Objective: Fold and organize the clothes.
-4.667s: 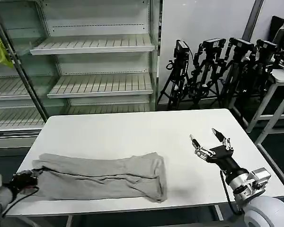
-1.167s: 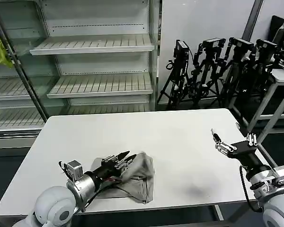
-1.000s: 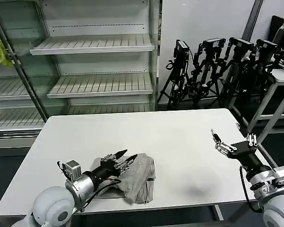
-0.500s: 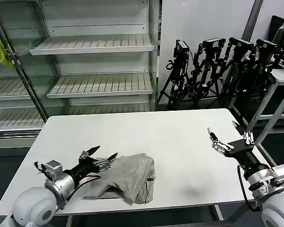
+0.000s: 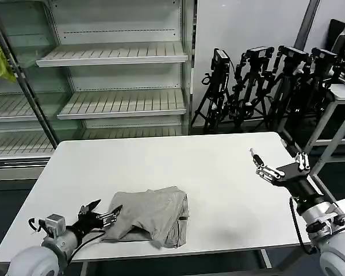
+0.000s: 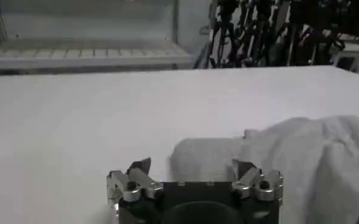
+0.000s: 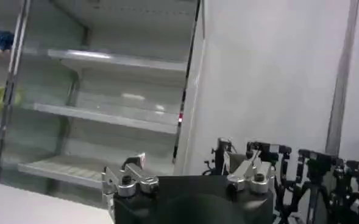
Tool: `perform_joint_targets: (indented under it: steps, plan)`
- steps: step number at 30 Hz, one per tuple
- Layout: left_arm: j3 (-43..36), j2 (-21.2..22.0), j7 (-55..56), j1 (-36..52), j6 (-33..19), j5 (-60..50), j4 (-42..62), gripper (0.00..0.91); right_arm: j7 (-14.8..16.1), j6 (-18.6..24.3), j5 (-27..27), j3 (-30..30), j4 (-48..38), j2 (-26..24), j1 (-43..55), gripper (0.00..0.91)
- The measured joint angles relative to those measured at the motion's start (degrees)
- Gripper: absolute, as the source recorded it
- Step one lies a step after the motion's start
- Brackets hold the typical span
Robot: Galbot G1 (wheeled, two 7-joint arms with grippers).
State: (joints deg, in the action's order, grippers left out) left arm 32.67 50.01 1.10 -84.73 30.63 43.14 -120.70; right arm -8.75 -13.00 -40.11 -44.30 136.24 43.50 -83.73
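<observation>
Clothes [image 5: 155, 214] lie in a loosely folded grey bundle near the front edge of the white table [image 5: 178, 167], left of its middle. We see the fabric doubled over itself, with rumpled layers showing along the front and right edges, and its upper surface is fairly smooth. In the left wrist view the same grey cloth [image 6: 301, 152] lies on the tabletop just beyond one finger of the gripper.

Our left gripper [image 5: 99, 213] sits low over the table just to the left of the bundle, its fingers spread apart and holding nothing; the nearer fingertip is close to the cloth's left edge, and we cannot tell whether it touches. From the left wrist camera the left gripper [image 6: 194, 172] shows both fingers wide apart with bare table and part of the cloth showing between them.

Our right gripper [image 5: 275, 162] hangs above the right side of the table, well apart from the clothes, fingers spread and empty. The right wrist view shows it [image 7: 188, 165] open, facing the metal shelving [image 7: 106, 91].

Behind the table stand the shelving [image 5: 115, 75] and a row of black tripods [image 5: 264, 80].
</observation>
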Motion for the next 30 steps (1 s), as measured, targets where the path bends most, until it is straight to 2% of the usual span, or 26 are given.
perform_joint_targets:
  steps: [16, 18, 20, 21, 23, 30]
  plan:
    - [-0.4, 1.5, -0.5, -3.0, 0.3, -0.9, -1.0, 0.907, 0.1, 0.3, 0.5, 0.5, 0.4, 1.3, -0.6, 0.907]
    - [-0.5, 1.7, -0.6, -2.9, 0.4, -0.9, -1.1, 0.756, 0.1, 0.3, 0.5, 0.5, 0.5, 1.3, -0.7, 0.907]
    - [-0.7, 1.7, -0.7, -2.9, 0.5, -1.0, -1.1, 0.262, 0.0, 0.3, 0.6, 0.4, 0.6, 1.3, -0.7, 0.907]
    - [-0.7, 1.7, -0.8, -2.9, 0.5, -1.0, -1.2, 0.091, 0.0, 0.3, 0.6, 0.3, 0.6, 1.3, -0.8, 0.907]
    - [-0.7, 1.7, -0.9, -2.8, 0.5, -1.0, -1.2, 0.040, 0.0, 0.3, 0.6, 0.2, 0.8, 1.2, -0.9, 0.907]
    - [-1.1, 2.2, -1.2, -2.4, 0.4, -1.1, -1.7, 0.040, 0.0, 0.3, 0.8, 0.4, 0.7, 1.4, -1.1, 0.907]
